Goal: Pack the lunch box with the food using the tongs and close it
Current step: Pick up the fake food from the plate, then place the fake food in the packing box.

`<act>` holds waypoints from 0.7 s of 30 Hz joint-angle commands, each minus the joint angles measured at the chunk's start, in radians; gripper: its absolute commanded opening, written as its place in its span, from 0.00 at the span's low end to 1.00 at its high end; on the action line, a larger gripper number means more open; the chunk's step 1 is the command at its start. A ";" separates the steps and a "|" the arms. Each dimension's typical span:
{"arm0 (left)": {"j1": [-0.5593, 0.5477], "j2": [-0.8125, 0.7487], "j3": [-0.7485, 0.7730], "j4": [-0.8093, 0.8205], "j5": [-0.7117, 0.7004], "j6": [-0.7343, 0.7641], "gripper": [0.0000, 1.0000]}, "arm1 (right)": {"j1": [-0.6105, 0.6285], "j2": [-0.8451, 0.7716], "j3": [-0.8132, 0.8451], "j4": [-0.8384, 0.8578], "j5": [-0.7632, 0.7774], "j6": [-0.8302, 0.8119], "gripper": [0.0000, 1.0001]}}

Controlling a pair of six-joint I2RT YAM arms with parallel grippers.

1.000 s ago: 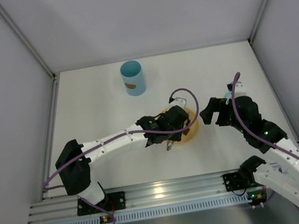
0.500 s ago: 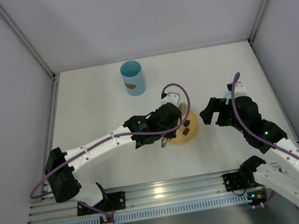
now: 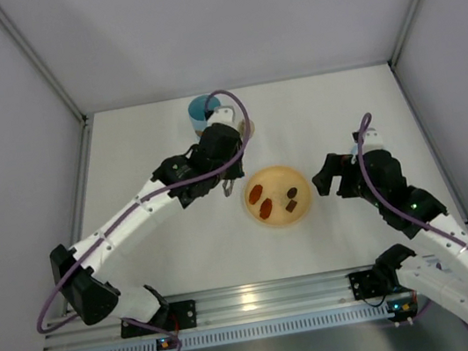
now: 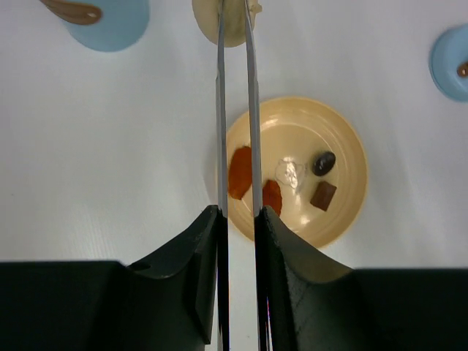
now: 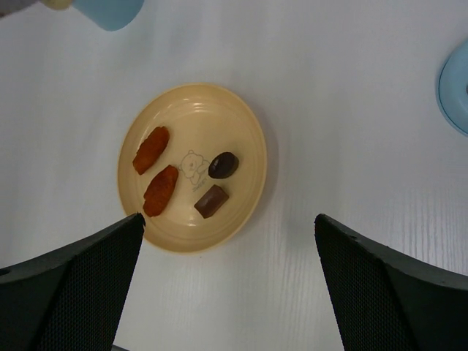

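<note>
The white table (image 3: pixel 142 154) carried everything. The left arm (image 3: pixel 134 218) stretched far across it toward the far middle, and the right arm (image 3: pixel 407 201) was bent at the right side, its wrist facing left toward the plate. The yellow-orange plate (image 3: pixel 274 178) lay in the middle of the table, between the two wrists and nearer than the lunch box.

The light blue lunch box (image 3: pixel 202 107) stood upright and uncovered near the far edge, left of centre, with a brown mark on its side. A light blue lid (image 5: pixel 455 88) lay flat on the table to the right of the plate, well apart from the tub.

The left gripper (image 4: pixel 238 216) was clenched on the tongs (image 4: pixel 221 146), one finger pressed against each slim metal arm, which ran almost parallel away from it. The right gripper (image 5: pixel 228 223) hung released, fingers spread wide, with nothing between them.

A cream round piece (image 4: pixel 232 25) was pinched between the tong tips, just right of the lunch box. On the plate sat two reddish-brown ovals (image 5: pixel 151 150) side by side at the left, a brown square chunk (image 5: pixel 211 201) and a dark round piece (image 5: pixel 223 164) at the right.
</note>
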 commanded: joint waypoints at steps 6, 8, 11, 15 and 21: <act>0.201 0.017 0.188 0.004 0.032 0.093 0.23 | 0.017 0.021 0.051 -0.019 0.009 -0.027 0.98; 0.240 0.040 0.225 0.009 0.041 0.101 0.23 | 0.017 0.026 0.052 -0.017 0.007 -0.031 0.98; 0.281 0.105 0.263 0.010 0.058 0.108 0.23 | 0.017 0.033 0.058 -0.014 0.001 -0.033 0.98; 0.321 0.158 0.278 0.027 0.059 0.119 0.23 | 0.018 0.036 0.069 -0.024 0.004 -0.042 0.98; 0.370 0.231 0.288 0.061 0.094 0.153 0.25 | 0.017 0.039 0.069 -0.027 0.004 -0.047 0.98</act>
